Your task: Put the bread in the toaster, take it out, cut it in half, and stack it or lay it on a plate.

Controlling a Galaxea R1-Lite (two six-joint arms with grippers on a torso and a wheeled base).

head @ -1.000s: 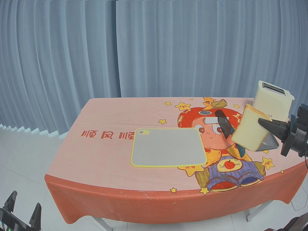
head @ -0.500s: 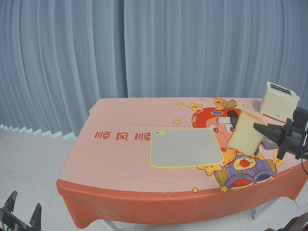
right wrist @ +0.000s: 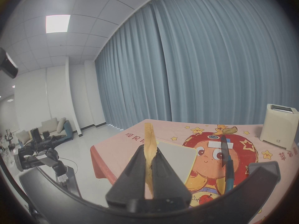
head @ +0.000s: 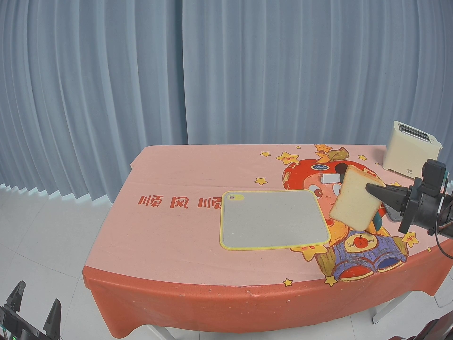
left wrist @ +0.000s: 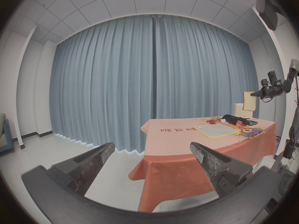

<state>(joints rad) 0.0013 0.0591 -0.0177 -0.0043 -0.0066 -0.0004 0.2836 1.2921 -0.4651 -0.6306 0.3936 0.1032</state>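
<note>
Head view: my right gripper (head: 373,191) hangs over the right part of the table (head: 188,242), jaws shut on one edge of the bread (head: 355,205). The pale slice is in the air, tilted on edge, between the toaster (head: 411,149) at the far right corner and the grey board (head: 273,219) in the middle. A knife (head: 340,169) lies on the cloth, partly hidden behind the slice. My left gripper (head: 35,303) sits low, beside the table's near left corner and well apart from everything, with its jaws apart.

Left wrist view: the left jaws stand wide open with nothing between them. Far off, the bread hangs above the tabletop near the toaster.

Right wrist view: the slice shows edge-on, pinched thinly between the two black fingers. The board lies just beyond it, the knife off to one side, the toaster further off.

My reading is that the slice is on its way to the board for cutting, though I can't rule out the toaster. To do it well I'd grip lightly so the soft crumb doesn't crush, carry it clear of the knife, turn it flat, and let go only once it rests on the board
</note>
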